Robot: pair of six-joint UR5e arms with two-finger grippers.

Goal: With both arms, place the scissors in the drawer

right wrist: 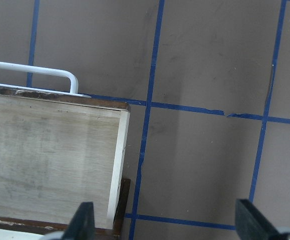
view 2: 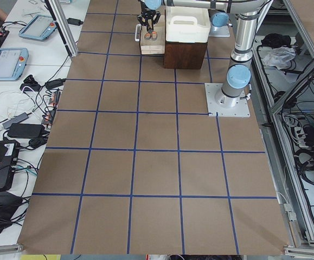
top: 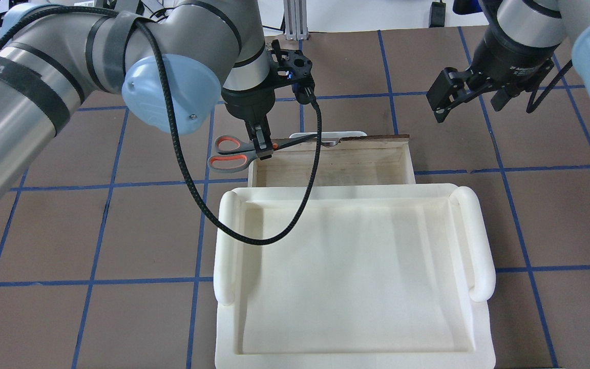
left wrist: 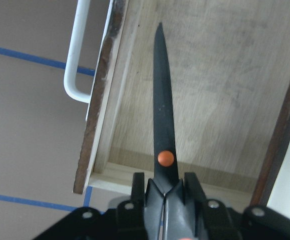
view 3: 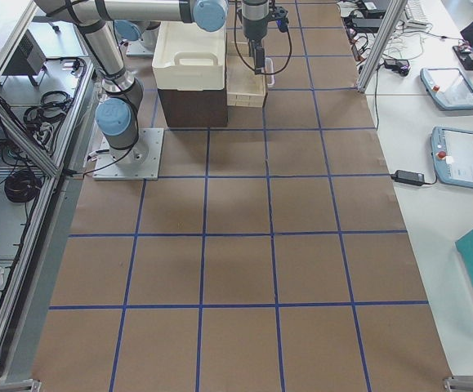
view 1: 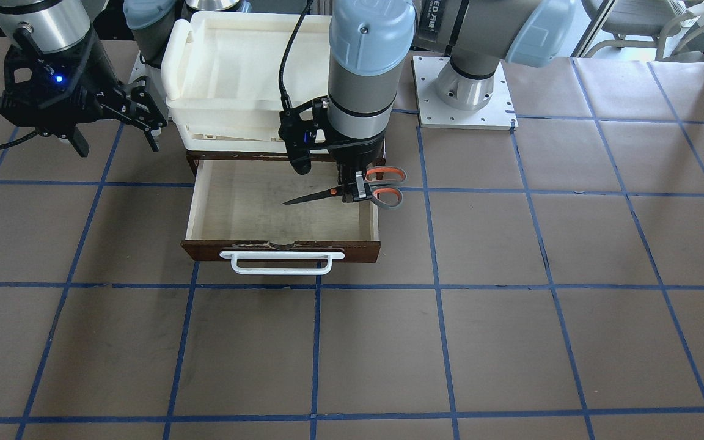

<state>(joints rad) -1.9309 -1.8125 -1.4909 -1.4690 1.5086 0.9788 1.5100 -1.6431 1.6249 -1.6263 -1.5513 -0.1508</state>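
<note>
Your scissors (left wrist: pixel 163 100) have slim, dark, matt metal blades, faintly speckled, an orange plastic-looking pivot dot and grey handles lined in orange. The drawer (view 1: pixel 278 249) is dark brown wood, scuffed and chipped along its front edge, with pale plywood inside showing grain and grey smudges. Its bar handle (left wrist: pixel 76 50) looks smooth, white and slightly glossy. The tray (top: pixel 356 190) is cream plastic with a smooth satin finish. The table (view 1: pixel 511 342) wears matt brown paper-like sheeting crossed by blue tape (view 1: pixel 511 285). The left arm (top: pixel 28 97) and right arm (top: pixel 525 20) show grey brushed metal with glossy light blue caps.
</note>
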